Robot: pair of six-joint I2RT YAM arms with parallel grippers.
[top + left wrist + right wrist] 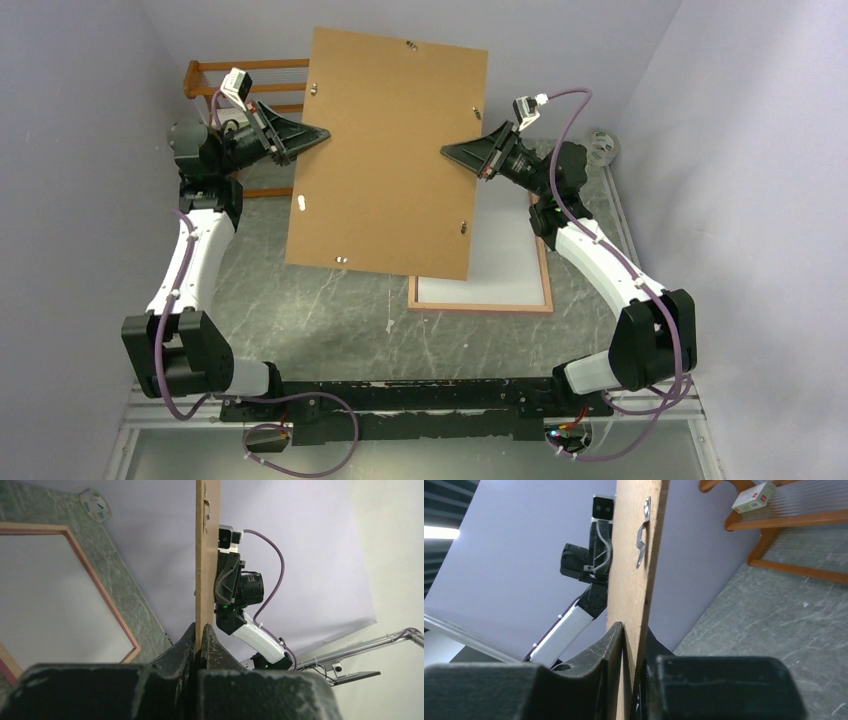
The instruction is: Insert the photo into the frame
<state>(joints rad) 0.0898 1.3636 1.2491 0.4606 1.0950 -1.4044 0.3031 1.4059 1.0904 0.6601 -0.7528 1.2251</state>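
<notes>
top external view: both arms hold a brown hardboard sheet [390, 150] up in the air, tilted, above the marbled table [330, 310]. the left gripper [318, 133] pinches the sheet's left edge and the right gripper [450, 152] pinches its right edge. each wrist view shows the fingers pressed against both faces of the board. the frame [480, 307] lies flat on the table, partly hidden under the sheet's lower right corner, with its pink border showing. a white surface [510, 270] fills it; whether that is the photo's back i cannot tell. an orange rack [250, 65] stands behind the left arm.
</notes>
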